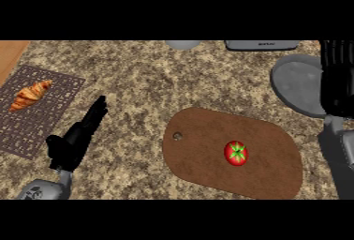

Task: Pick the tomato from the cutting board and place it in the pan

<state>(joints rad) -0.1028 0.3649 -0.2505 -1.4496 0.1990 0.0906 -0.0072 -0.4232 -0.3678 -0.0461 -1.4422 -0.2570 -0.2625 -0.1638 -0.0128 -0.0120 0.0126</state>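
Observation:
A red tomato with a green stem lies right of the middle of the brown cutting board. At the right edge of the counter, behind the board, sits the grey pan. My right hand is raised over the pan's right side with its fingers straight and open, holding nothing; it hides that part of the pan. To the left of the board, my left hand rests open with its fingers pointing away from me, well apart from the tomato.
A croissant lies on a dark woven mat at the far left. A grey round object and a grey appliance stand at the back edge. Speckled counter lies between the mat and the board.

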